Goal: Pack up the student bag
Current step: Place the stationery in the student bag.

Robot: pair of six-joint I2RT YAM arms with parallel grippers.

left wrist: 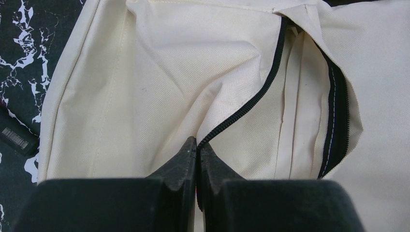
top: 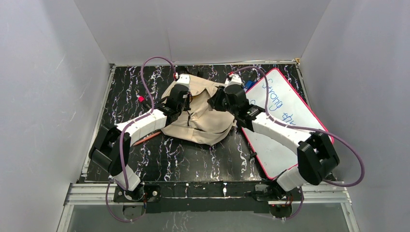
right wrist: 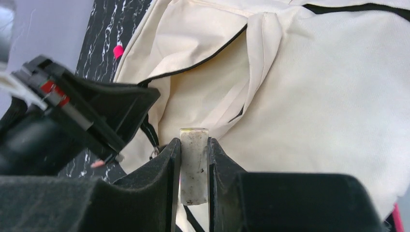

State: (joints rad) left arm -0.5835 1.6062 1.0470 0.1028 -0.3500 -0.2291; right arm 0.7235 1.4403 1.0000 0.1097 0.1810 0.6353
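"How were the arms posed?"

"Both reached in from the bottom corners of the overhead view and met over the student bag. It lay slumped on the black marbled table, a little above centre. The left gripper was pinched tight on the bag's edge at the black zipper, which ran straight in between its tips. The right gripper stood narrow, clamped on a small whitish block held upright, with the cream fabric behind it."

"Any room around them?"

"Not much. The two wrists were close together over the bag's upper part. Grey walls closed the left, right and top of the view. The pink-framed whiteboard lay to the right under the right forearm, just beside the bag. A thin reddish stick lay at the bag's lower left, beside the left forearm."

"And inside the bag?"

"The zipper gaped at the upper right of the left wrist view. Only pale folds of fabric showed in the gap, so I couldn't tell whether anything lay inside."
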